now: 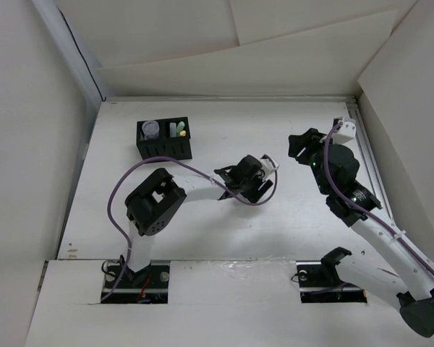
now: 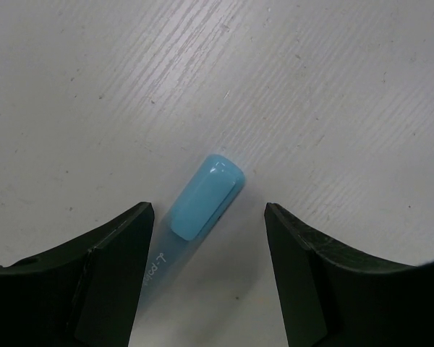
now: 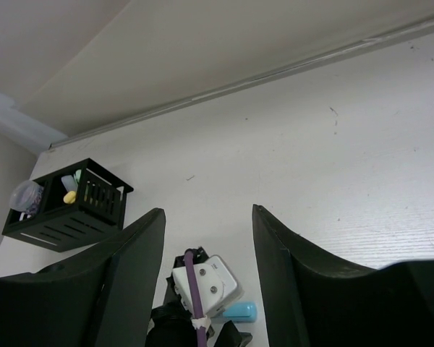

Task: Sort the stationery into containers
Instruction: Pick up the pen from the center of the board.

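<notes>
A robot lab cell: plain white panels (image 1: 29,144) box in a white table (image 1: 289,231), two cabled arms (image 1: 155,206) bolted at its near edge.

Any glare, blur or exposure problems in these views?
Top external: even light, soft shadows; the black slatted plastic organizer's contents look tiny. Left wrist: sharp; slight glare on the blue-capped clear marker, whose clear barrel fades into the white table. Right wrist: gripper fingers underexposed.
</notes>
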### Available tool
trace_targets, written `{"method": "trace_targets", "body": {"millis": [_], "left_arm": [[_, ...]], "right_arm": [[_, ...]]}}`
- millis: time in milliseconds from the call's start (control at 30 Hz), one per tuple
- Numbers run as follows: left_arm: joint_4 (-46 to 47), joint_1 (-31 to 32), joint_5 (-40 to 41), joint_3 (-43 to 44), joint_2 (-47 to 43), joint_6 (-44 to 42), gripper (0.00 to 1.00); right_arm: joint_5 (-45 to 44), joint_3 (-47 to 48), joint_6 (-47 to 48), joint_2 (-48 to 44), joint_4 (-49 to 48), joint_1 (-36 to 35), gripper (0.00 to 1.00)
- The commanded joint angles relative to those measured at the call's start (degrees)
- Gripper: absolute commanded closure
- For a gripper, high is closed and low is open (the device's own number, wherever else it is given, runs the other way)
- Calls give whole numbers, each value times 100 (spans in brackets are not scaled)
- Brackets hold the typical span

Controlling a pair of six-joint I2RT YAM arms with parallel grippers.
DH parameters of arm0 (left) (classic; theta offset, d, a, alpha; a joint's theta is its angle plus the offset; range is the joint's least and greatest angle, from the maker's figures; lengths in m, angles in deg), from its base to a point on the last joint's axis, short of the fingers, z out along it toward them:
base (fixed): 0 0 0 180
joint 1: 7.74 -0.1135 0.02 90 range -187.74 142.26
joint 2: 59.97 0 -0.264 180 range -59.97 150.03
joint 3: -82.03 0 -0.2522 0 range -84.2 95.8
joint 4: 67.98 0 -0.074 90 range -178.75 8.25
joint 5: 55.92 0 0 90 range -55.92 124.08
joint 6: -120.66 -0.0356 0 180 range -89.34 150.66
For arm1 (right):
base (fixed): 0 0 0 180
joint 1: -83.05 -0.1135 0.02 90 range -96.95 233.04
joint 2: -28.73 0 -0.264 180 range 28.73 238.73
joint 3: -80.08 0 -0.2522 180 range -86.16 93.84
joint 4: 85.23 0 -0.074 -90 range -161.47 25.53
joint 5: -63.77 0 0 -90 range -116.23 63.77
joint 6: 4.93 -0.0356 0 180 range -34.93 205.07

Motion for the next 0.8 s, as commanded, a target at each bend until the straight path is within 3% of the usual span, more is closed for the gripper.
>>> {"method": "trace_targets", "body": {"millis": [0, 333, 533, 767], "left_arm": [[-143, 7, -90, 278, 71, -134, 40], [-143, 7, 85, 461, 300, -134, 62], [-143, 7, 444, 524, 352, -135, 88], [690, -509, 1017, -47, -559, 585, 92]], "right_arm": [[-70, 63, -4, -93, -207, 27, 42], [-17, 63, -4, -93, -207, 27, 42], [-17, 63, -4, -93, -207, 27, 42], [-17, 63, -4, -93, -207, 27, 42]]}}
